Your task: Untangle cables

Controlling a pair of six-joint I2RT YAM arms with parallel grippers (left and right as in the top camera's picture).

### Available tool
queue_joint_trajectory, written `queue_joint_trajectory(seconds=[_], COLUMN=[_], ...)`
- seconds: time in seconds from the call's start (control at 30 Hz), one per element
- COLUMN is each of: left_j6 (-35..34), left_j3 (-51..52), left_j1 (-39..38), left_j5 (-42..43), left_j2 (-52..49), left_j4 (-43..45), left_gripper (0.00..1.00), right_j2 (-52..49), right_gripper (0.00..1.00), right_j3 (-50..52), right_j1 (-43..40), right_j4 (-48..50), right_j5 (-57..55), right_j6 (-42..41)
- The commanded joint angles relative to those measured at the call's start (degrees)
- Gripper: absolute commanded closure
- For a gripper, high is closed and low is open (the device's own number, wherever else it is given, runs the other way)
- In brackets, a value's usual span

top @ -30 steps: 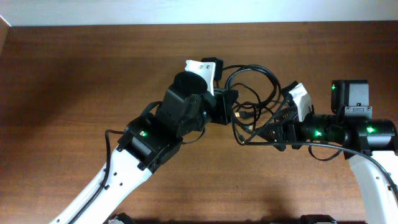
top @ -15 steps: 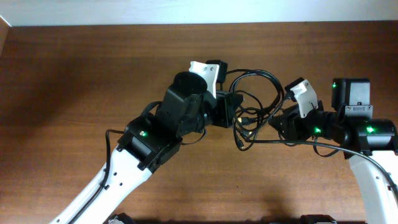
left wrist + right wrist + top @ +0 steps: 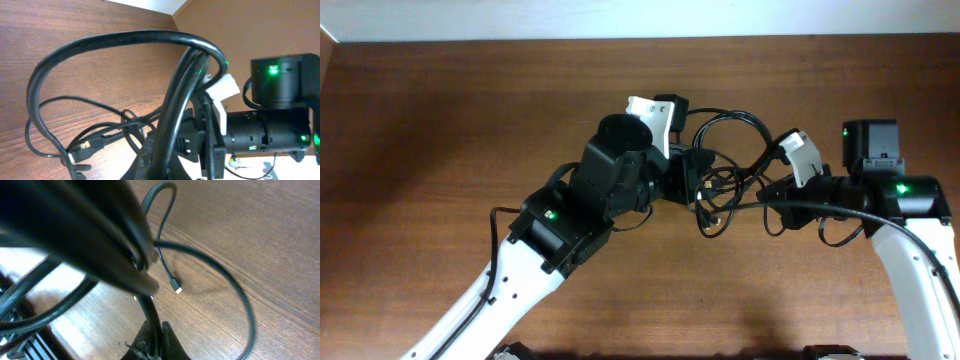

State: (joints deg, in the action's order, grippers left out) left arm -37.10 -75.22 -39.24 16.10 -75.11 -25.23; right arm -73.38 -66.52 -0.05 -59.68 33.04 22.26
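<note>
Seen from the right wrist, blurred black strands cross closest to the lens, from 9 o'clock toward the centre. Just past them, at 6 o'clock, the right end effector is pinched tight with no gap showing. It grips one strand of the cables, which rises from its tips. Farther out a thin cord curves over the wooden surface, its small plug near the centre.

Seen from the left wrist, cords loop nearest the lens and run down at 6 o'clock into the left end effector, which is closed around them. Beyond, at 8 o'clock, sits the tangle with a gold-tipped connector. Farthest, at 3 o'clock, is the right arm.

Overhead, the tangle lies between the two end effectors.
</note>
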Motion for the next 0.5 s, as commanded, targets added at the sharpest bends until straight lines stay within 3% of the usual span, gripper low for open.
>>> queue_joint_trajectory(seconds=[0.0,0.3,0.47], left_j6=[0.3,0.3,0.3], left_j3=[-0.3,-0.3,-0.3], left_j1=[0.1,0.1,0.1], left_j5=[0.0,-17.5,-21.8], left_j2=[0.8,0.8,0.5], left_j4=[0.9,-9.5,-15.0], left_gripper=[1.0,1.0,1.0], right_j2=[-0.2,4.1,7.7], right_gripper=[0.96,0.96,0.96], right_j3=[0.3,-0.7,-2.5], right_j1=[0.4,0.4,0.4], right_j4=[-0.1,1.7,3.7], right_j5=[3.9,17.1,21.7], right_j6=[0.0,0.0,0.0])
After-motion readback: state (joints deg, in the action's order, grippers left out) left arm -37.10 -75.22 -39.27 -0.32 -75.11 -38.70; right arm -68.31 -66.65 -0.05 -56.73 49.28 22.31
